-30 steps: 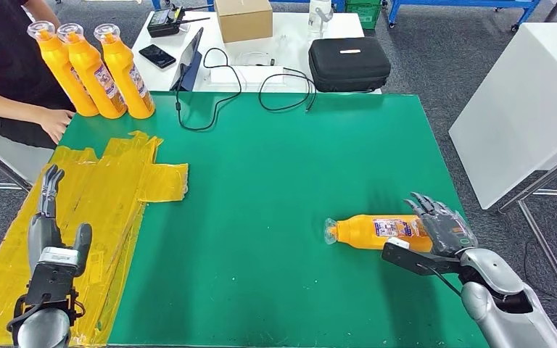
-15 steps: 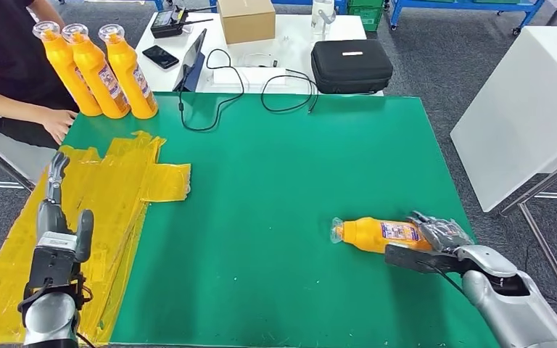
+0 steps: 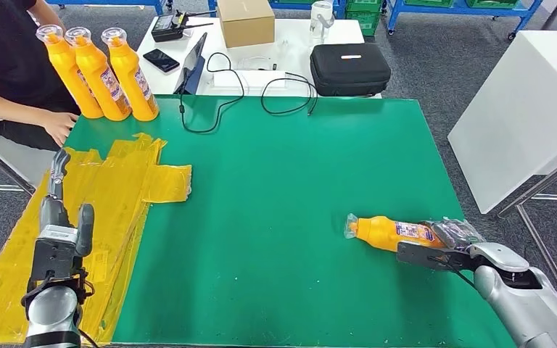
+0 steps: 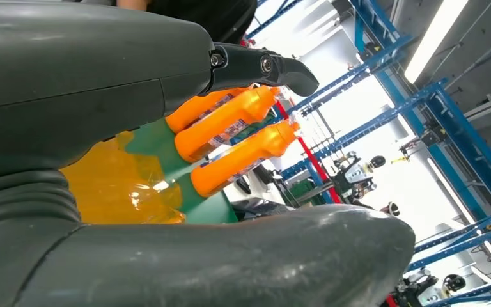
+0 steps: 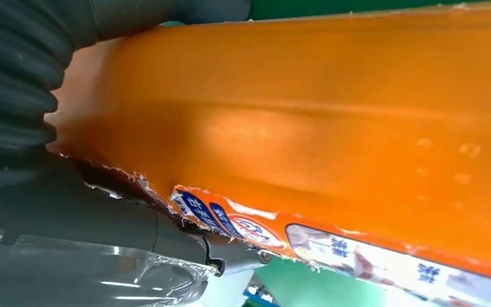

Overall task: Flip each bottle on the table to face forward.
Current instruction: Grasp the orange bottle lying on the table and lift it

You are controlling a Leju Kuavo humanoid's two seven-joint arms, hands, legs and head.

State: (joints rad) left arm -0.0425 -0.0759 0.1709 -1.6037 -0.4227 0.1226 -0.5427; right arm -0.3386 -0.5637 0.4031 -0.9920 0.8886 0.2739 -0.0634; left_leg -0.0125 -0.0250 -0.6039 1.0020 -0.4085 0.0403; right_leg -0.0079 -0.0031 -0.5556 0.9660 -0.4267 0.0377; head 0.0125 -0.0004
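Fingers of the right hand (image 3: 455, 238) wrap the lying bottle's (image 3: 392, 233) base — slick plastic could slip or roll; left hand (image 3: 59, 226) open.

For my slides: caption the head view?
Right hand grips a lying orange bottle on the green table; three bottles stand far left.

Green tabletop (image 3: 275, 196), plain and matte, with a crinkled glossy yellow film patch (image 3: 116, 196) over its left part. Orange plastic bottle lying on its side (image 3: 392, 233), clear cap, white label with blue and red print. Three upright orange plastic bottles (image 3: 101, 72) at the far left corner, same clear caps and pale labels. Silver right hand (image 3: 455, 243) with dark grey fingers (image 3: 450, 230). Grey left hand (image 3: 58, 225). Black zip case (image 3: 349, 69), brown cardboard box (image 3: 245, 20), black cables (image 3: 261, 90) on white.
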